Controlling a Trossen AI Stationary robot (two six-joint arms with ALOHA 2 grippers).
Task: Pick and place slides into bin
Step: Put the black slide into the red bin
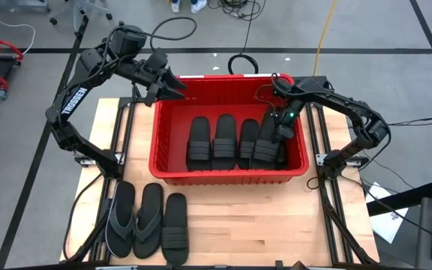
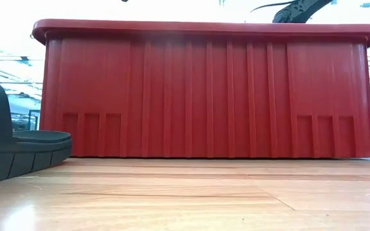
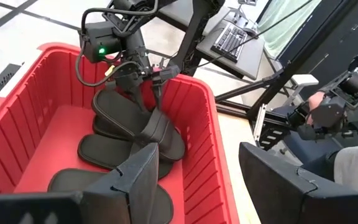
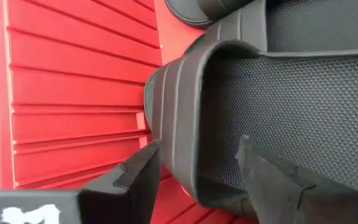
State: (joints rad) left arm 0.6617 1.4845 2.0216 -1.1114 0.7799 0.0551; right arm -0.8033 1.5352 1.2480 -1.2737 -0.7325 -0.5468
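Note:
The red bin (image 1: 228, 177) stands mid-table and fills the low view (image 2: 204, 96). Several black ribbed-strap slides lie side by side in it (image 1: 224, 141). The rightmost slide (image 1: 267, 141) leans tilted on its neighbour beside the bin's right wall. My right gripper (image 1: 282, 133) is down inside the bin, open. Its fingers stand on either side of that slide's strap (image 4: 182, 118), one outside it and one over the footbed. My left gripper (image 1: 177, 85) hangs open and empty above the bin's far left corner. Two thong flip-flops (image 1: 135, 219) and one slide (image 1: 175, 226) lie on the table in front.
The bin's right wall (image 4: 73, 93) is close beside my right gripper's outer finger. In the low view a slide (image 2: 18, 144) lies at the near left of the bin. A person's hands (image 3: 322, 115) show beyond the table's right side.

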